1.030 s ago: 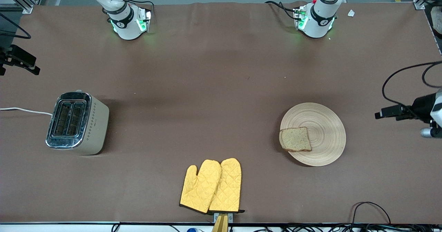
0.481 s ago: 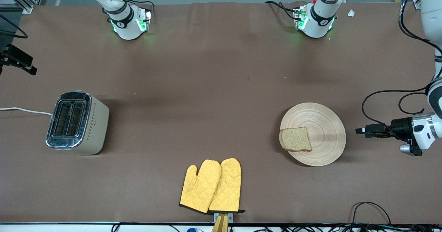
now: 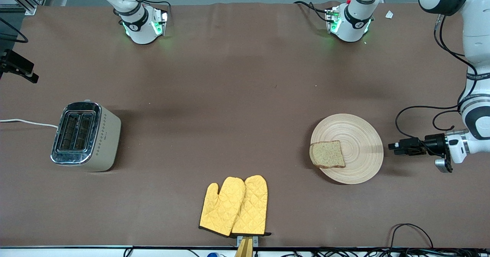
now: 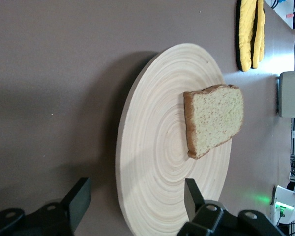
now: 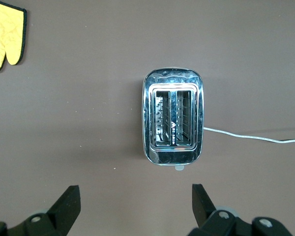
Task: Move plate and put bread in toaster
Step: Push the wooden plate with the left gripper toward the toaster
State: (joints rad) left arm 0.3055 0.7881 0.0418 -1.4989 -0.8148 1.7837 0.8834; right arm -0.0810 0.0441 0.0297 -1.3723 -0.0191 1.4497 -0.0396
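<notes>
The left pincer (image 3: pixel 394 148), spread, has been brought beside the plate (image 3: pixel 360 134); the rim is about to be grasped.

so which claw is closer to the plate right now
Left. The left claw sits open just off the plate rim, at the left arm's end of the table. The right claw hangs open high over the toaster, at the right arm's end.

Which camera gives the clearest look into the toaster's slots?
The right wrist view: it looks straight down on the toaster, so both slots and the wire guides inside show. The front view shows the toaster smaller and at a slant, slots dark. The left wrist view catches only one cream side at the frame edge.
</notes>
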